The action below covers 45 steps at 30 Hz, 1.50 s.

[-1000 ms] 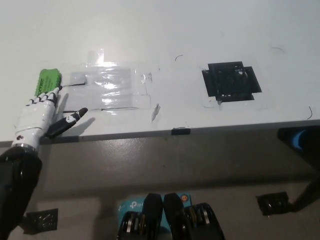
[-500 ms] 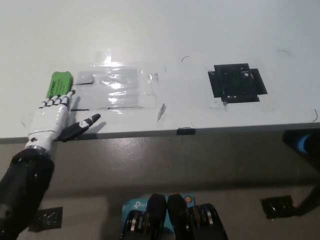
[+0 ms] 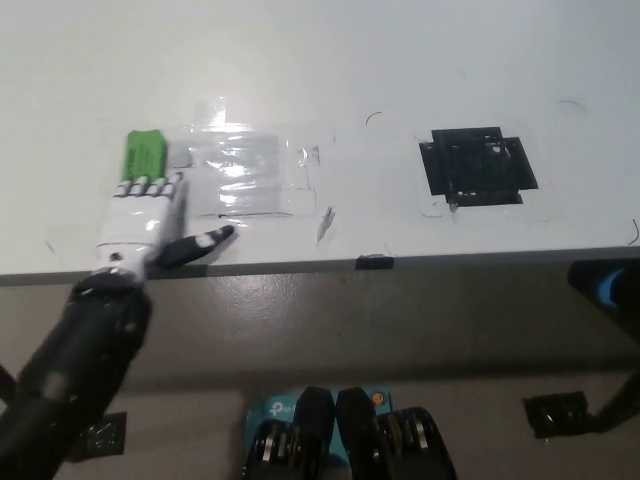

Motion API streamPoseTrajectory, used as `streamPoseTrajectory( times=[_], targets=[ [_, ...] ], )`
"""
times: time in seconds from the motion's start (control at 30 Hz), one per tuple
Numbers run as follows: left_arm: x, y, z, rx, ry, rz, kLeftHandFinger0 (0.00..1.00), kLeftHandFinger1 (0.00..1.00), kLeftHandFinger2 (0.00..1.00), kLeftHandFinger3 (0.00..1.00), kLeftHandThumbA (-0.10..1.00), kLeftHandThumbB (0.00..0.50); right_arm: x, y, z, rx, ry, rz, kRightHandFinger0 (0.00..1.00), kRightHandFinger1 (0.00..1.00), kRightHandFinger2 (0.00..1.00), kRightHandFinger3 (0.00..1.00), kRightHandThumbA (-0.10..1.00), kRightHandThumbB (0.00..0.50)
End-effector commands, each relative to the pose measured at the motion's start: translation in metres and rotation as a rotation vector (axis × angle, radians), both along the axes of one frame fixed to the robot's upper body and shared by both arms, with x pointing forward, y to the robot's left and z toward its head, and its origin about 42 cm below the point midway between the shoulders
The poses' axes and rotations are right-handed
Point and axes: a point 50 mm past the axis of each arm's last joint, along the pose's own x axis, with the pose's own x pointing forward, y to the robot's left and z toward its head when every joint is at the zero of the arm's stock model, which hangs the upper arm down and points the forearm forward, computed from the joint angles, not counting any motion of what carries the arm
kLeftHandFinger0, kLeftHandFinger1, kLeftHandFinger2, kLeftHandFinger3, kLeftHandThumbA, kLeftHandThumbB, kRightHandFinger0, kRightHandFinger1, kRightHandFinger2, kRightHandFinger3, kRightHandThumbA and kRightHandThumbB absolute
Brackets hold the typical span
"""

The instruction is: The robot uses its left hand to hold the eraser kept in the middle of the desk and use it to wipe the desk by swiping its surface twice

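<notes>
A green eraser lies on the white desk at the left. My white left hand lies flat on the desk just before it, open, its fingertips touching the eraser's near end and the thumb spread out to the right. The eraser moves along with my fingertips. My right hand is out of view.
A patch of clear tape shines on the desk right of the eraser. A black taped square sits at the right. The desk's front edge runs across the middle, with grey floor below it.
My left hand has moved right and a little forward, turning more upright, and stays behind the eraser. The camera has shifted slightly, so the whole scene sits further right.
</notes>
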Motion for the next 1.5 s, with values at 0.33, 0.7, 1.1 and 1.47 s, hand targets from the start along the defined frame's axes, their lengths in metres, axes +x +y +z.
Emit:
streamPoseTrajectory(
  times=[0.33, 0.7, 1.1, 1.47],
  targets=[
    [-0.06, -0.193, -0.082, -0.242, 0.49, -0.251, 1.0, 1.0, 1.0, 1.0, 1.0, 0.438, 0.018, 0.003, 0.026, -0.079, -0.085, 0.021, 1.0, 1.0, 1.0, 1.0, 1.0, 0.127],
    [-0.088, -0.238, -0.097, -0.249, 0.557, -0.319, 1.0, 1.0, 1.0, 1.0, 1.0, 0.394, 0.026, 0.009, 0.032, -0.113, -0.109, 0.027, 1.0, 1.0, 1.0, 1.0, 1.0, 0.097],
    [-0.085, -0.231, -0.103, -0.195, 0.578, -0.301, 1.0, 1.0, 1.0, 1.0, 1.0, 0.352, 0.029, 0.008, 0.032, -0.126, -0.107, 0.033, 1.0, 1.0, 1.0, 1.0, 1.0, 0.076],
    [-0.064, -0.15, -0.115, -0.163, 0.553, -0.125, 1.0, 1.0, 1.0, 1.0, 1.0, 0.406, 0.026, 0.006, 0.032, -0.117, -0.112, 0.019, 1.0, 1.0, 1.0, 1.0, 1.0, 0.017]
  ],
)
